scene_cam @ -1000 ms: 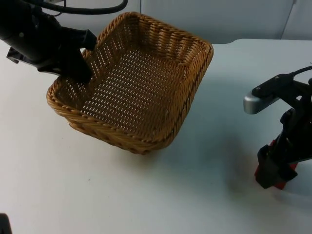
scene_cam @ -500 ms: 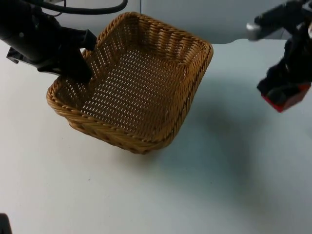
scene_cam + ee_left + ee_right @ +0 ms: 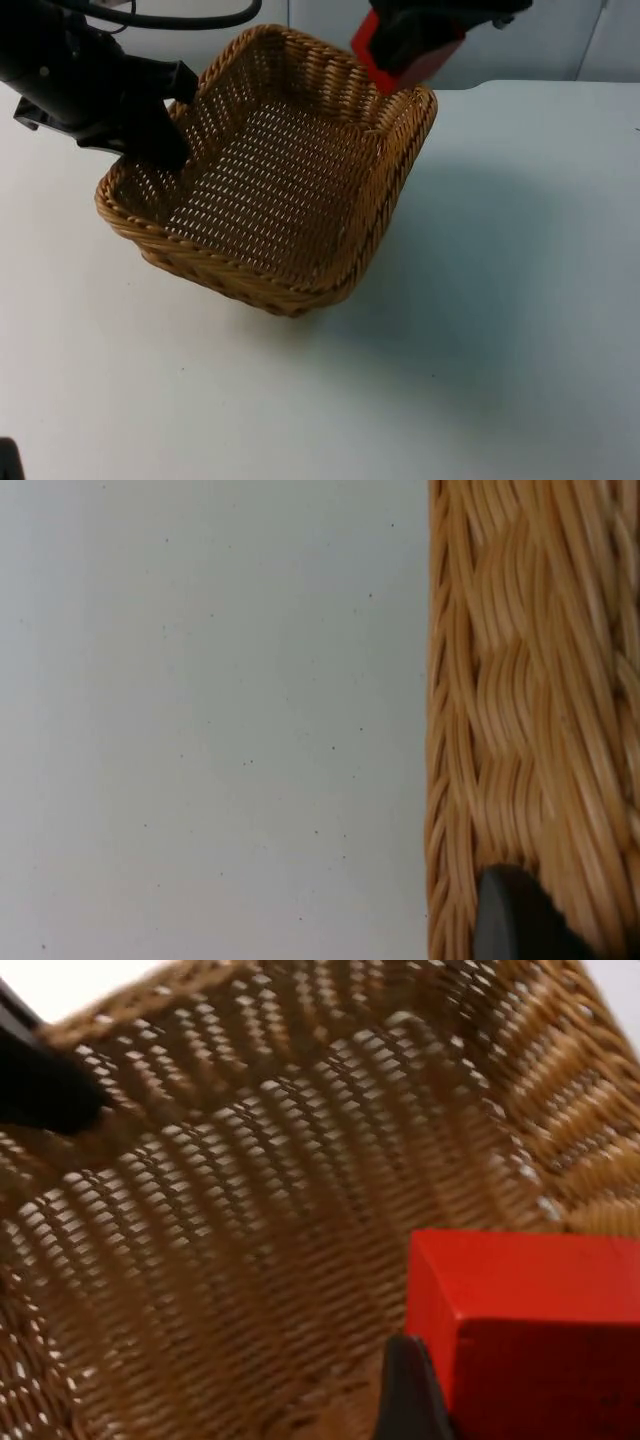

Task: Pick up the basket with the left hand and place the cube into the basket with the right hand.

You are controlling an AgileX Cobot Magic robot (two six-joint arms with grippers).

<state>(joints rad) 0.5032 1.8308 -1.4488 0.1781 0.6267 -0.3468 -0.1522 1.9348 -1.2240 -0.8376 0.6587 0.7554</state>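
My basket (image 3: pixel 270 170) is honey-tan wicker: its floor an open lattice with pale desk showing through the holes, its rim a thicker braided band of golden-brown strands, a shade darker along the near edge. The cube (image 3: pixel 405 55) I carry is plain bright red, one face a duller red in shade. My left pincer (image 3: pixel 160 125) and my right pincer (image 3: pixel 420 25) are both matte black. The desk (image 3: pixel 480 330) is white with a faint bluish-grey cast and tiny dark specks; behind it the wall (image 3: pixel 530 40) is light grey
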